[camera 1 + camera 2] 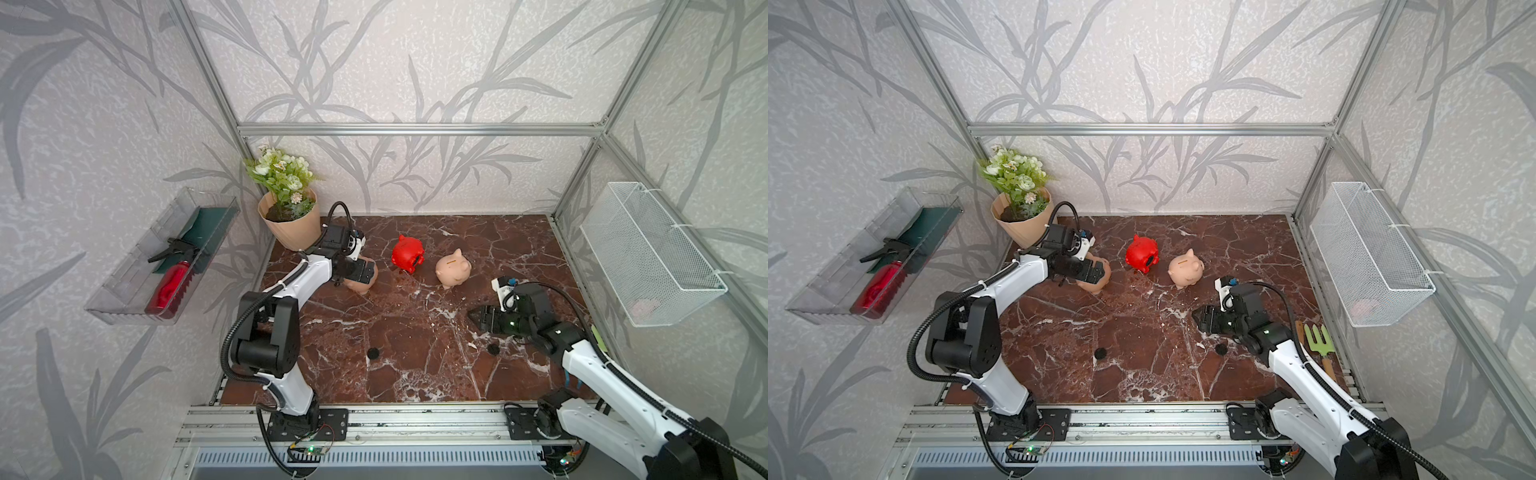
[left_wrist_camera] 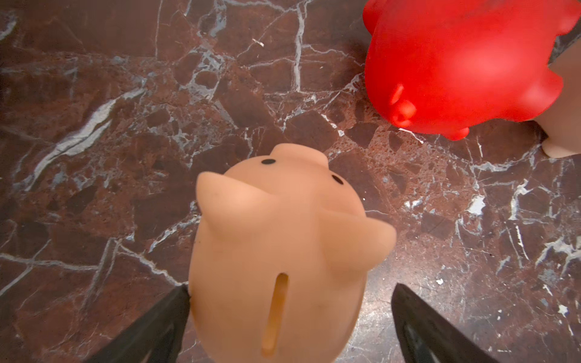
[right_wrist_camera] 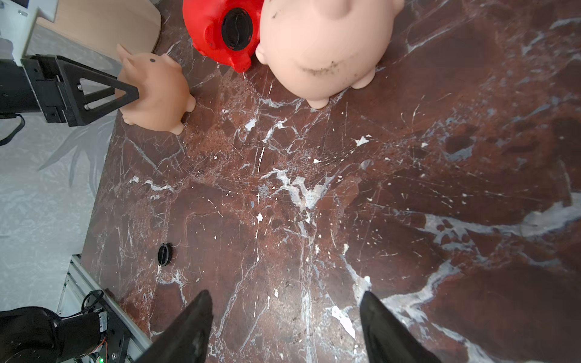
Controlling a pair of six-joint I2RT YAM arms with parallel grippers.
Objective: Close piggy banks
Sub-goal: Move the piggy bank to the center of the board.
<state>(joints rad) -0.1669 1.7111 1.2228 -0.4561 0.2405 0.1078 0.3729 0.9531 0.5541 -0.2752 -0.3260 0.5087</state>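
Three piggy banks stand on the marble table. My left gripper (image 1: 360, 272) (image 2: 290, 286) is open and straddles the left peach pig (image 1: 366, 283) (image 2: 283, 245), whose coin slot faces up. One finger (image 2: 169, 317) touches its side; the other stands apart. The red pig (image 1: 408, 253) (image 3: 217, 28) lies tipped, and its round belly opening looks black. The right peach pig (image 1: 454, 268) (image 3: 320, 47) stands upright beside it. My right gripper (image 1: 472, 314) (image 3: 286, 293) hangs open over bare marble, nearer the front than that pig, with nothing between its fingers.
Two black discs (image 1: 373, 353) (image 1: 493, 349) lie on the table's front half. A flowerpot (image 1: 291, 228) stands at the back left corner behind the left arm. Garden tools (image 1: 1318, 340) lie at the right edge. A mesh basket (image 1: 652, 253) and a clear tray (image 1: 162, 257) hang on the walls.
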